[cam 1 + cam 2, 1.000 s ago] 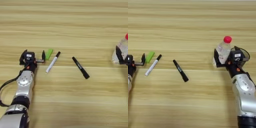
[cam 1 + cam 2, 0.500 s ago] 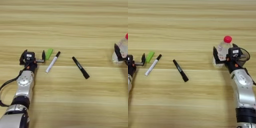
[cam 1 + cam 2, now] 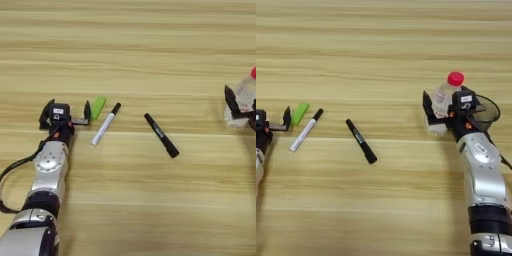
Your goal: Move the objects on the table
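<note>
A clear plastic bottle (image 3: 442,98) with a red cap (image 3: 455,78) stands at the right of the table (image 3: 130,50). My right gripper (image 3: 447,110) is open around the bottle's lower part. One black finger (image 3: 428,107) shows on the bottle's left; the other is hidden behind the gripper body. A dark see-through curved guard is fixed to the right side of that gripper. My left gripper (image 3: 67,111) rests open at the left, holding nothing. Its right finger is just left of the small green block (image 3: 98,106). The white marker with black cap (image 3: 105,124) and the black marker (image 3: 161,135) lie near the middle.
Both forearms reach in from the bottom edge, the left one (image 3: 47,170) and the right one (image 3: 483,170). A black cable (image 3: 12,170) loops beside the left arm. Bare wood stretches across the far half of the table.
My right gripper has edged slightly forward and left, closer around the bottle. The bottle, the markers, the block and the left arm have not moved.
</note>
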{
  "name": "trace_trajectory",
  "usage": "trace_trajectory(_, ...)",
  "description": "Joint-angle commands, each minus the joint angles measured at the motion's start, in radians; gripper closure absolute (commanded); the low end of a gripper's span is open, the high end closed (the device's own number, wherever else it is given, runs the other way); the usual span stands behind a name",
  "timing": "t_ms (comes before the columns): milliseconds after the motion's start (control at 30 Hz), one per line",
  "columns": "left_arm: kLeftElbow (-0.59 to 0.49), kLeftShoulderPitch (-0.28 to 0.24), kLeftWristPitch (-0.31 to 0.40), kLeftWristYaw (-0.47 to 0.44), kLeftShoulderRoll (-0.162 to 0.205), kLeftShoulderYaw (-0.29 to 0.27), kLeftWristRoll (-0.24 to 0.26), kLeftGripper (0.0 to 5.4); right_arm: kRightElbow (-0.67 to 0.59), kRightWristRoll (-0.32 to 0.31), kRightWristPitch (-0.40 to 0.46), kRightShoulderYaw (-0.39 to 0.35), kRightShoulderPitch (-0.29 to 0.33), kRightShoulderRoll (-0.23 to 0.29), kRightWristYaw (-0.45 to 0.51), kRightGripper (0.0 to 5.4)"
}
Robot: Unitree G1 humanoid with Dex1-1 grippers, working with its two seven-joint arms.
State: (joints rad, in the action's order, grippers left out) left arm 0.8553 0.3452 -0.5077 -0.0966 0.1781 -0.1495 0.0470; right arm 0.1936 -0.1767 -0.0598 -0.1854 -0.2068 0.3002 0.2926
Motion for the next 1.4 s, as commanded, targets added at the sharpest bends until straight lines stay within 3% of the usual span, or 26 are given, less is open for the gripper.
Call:
trace_trajectory(33, -0.007, 0.002, 0.006, 0.001, 0.001, 0.004, -0.004, 0.00, 0.001, 0.001, 0.001, 0.004, -0.014, 0.001, 0.004, 0.67)
trace_trajectory(233, -0.007, 0.002, 0.006, 0.002, 0.000, 0.004, -0.005, 0.00, -0.005, 0.000, 0.003, 0.004, -0.014, 0.001, 0.004, 1.64)
trace_trajectory(433, -0.009, 0.001, 0.006, 0.002, 0.000, 0.004, -0.004, 0.00, -0.047, -0.023, 0.027, 0.009, -0.003, -0.011, 0.013, 2.22)
trace_trajectory(600, -0.009, 0.001, 0.006, 0.001, 0.001, 0.004, -0.004, 0.00, -0.190, -0.036, 0.078, 0.062, 0.040, -0.047, 0.021, 2.33)
trace_trajectory(767, -0.011, 0.000, 0.007, -0.001, 0.002, 0.003, -0.002, 0.00, -0.253, -0.023, 0.115, 0.119, 0.060, -0.076, 0.028, 2.35)
trace_trajectory(1133, -0.017, -0.003, 0.008, 0.000, 0.000, 0.003, -0.001, 0.00, -0.224, 0.012, 0.121, 0.221, 0.065, -0.124, 0.040, 2.35)
trace_trajectory(1400, -0.024, -0.006, 0.011, 0.000, -0.001, 0.002, 0.001, 0.00, -0.179, 0.020, 0.106, 0.218, 0.058, -0.126, 0.037, 2.35)
